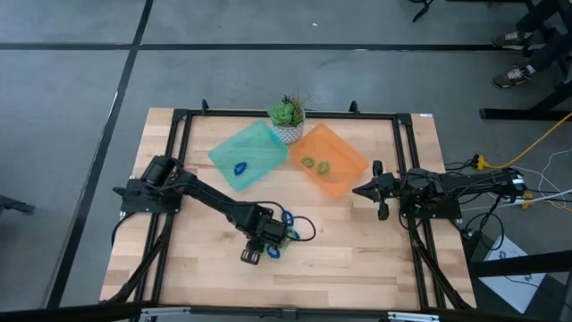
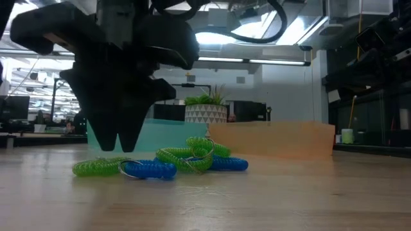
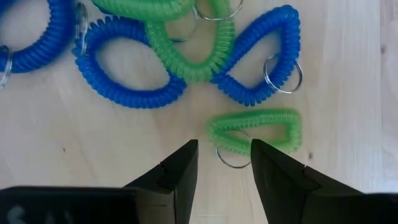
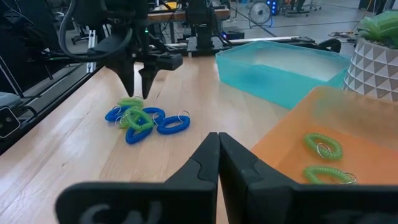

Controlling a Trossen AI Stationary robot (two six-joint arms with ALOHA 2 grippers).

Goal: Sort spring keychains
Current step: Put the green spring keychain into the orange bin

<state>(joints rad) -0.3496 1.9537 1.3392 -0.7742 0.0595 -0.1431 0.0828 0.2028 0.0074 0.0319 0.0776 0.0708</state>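
Observation:
Several blue and green spring keychains lie in a loose pile on the wooden table; they also show in the low view. My left gripper is open and points down just above the pile's left side. Its fingers stand on either side of the metal ring of a small green keychain, without touching it. A teal tray holds one blue keychain. An orange tray holds two green keychains. My right gripper waits shut beside the orange tray.
A potted plant in a white patterned pot stands at the far edge between the two trays. Black frame rails run along the table's left, right and far sides. Bare wood lies in front of the pile toward the near edge.

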